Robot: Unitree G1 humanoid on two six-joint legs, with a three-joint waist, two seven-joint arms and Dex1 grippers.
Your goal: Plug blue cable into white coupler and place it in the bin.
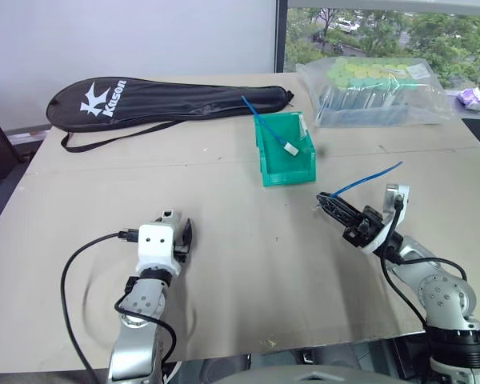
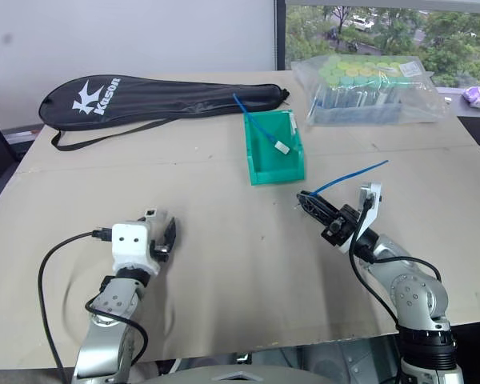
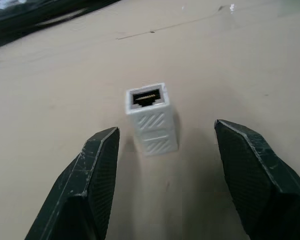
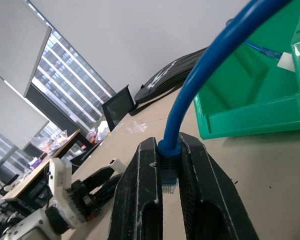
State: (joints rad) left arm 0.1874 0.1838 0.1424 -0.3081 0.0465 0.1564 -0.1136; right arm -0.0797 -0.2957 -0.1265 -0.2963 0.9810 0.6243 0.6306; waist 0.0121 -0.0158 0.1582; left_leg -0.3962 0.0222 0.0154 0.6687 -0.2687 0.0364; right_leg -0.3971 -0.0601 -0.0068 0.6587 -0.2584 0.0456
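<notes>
racket case [image 1: 160,100] and bagged items [image 1: 376,92] flank bin [image 1: 286,170]; right hand [image 1: 326,202] clamps blue cable [image 1: 368,178]; left hand [image 3: 165,165] apart around white coupler [image 3: 151,119].

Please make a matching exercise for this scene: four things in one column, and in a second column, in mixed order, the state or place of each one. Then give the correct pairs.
Things:
1. blue cable
2. white coupler
3. bin
4. black racket bag

States:
A. lies free on the table between open fingers of the left gripper
B. green, with another blue cable inside
C. clamped near its plug in the right gripper
D. flat at the far edge of the table

Pairs: 1-C, 2-A, 3-B, 4-D
</notes>
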